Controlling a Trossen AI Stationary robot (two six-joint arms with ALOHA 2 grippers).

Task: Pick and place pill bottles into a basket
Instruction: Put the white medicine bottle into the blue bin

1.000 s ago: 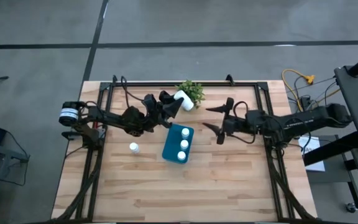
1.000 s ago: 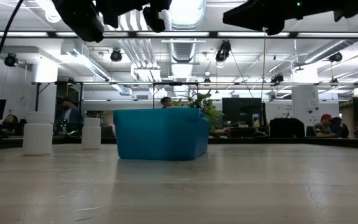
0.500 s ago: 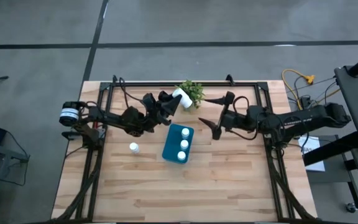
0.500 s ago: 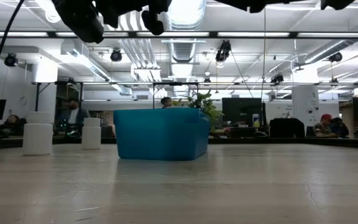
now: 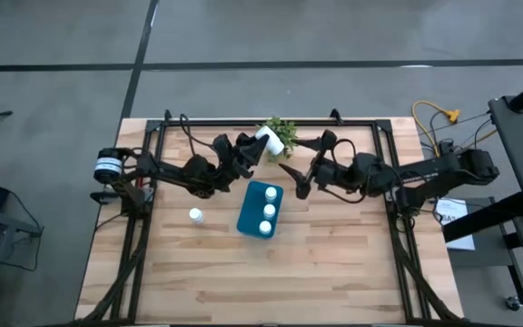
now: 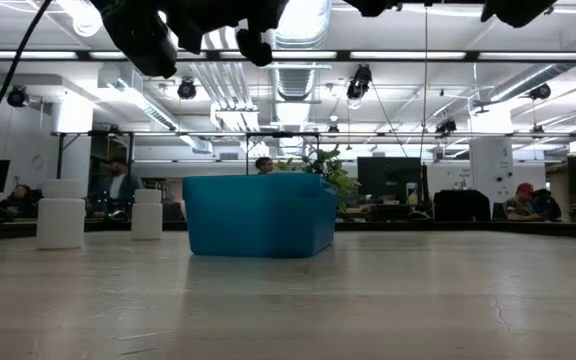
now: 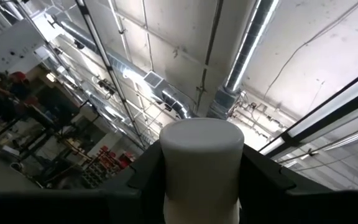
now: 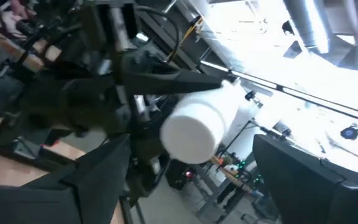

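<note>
We are observing left gripper (image 5: 258, 145) fingers clamping pill bottle (image 5: 271, 142), cap tilting toward right gripper (image 5: 300, 162), fingers spread wide just beside. Teal basket (image 5: 248, 214) sitting below; handover or drop looking likely.

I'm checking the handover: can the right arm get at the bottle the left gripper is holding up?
Probably yes. The right gripper is open, facing the pill bottle held by the left gripper above the table near the plant; nothing visibly sits between them.
</note>
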